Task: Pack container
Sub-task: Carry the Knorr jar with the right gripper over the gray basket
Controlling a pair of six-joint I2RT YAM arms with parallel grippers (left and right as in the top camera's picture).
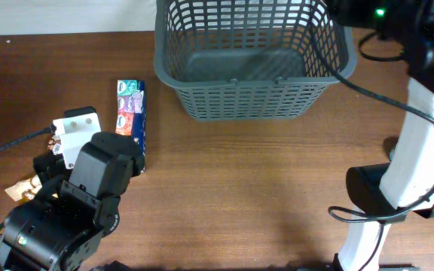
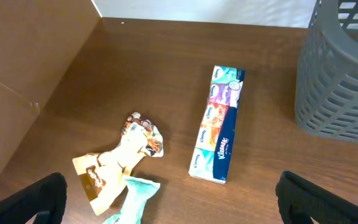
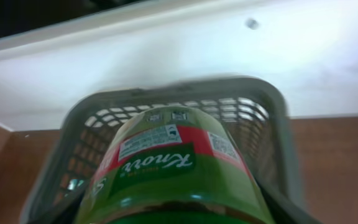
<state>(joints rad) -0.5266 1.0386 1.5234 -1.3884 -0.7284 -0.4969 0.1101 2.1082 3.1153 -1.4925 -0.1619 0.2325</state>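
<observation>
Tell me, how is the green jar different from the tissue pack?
The jar is round and green with a red band; the tissue pack is long, boxy, many-coloured. The jar is up by the basket; the tissue pack lies flat on the table. Both carry printed labels.

Kleenex pack [image 2: 219, 127] flat on table [image 2: 166, 62], crumpled wrappers [image 2: 126, 158] beside it, grey basket [image 2: 337, 74] right

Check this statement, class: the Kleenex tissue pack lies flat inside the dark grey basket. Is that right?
Not right. The Kleenex tissue pack lies flat on the wooden table, outside the dark grey basket. The overhead view shows this, and nothing lies in the basket.
</observation>
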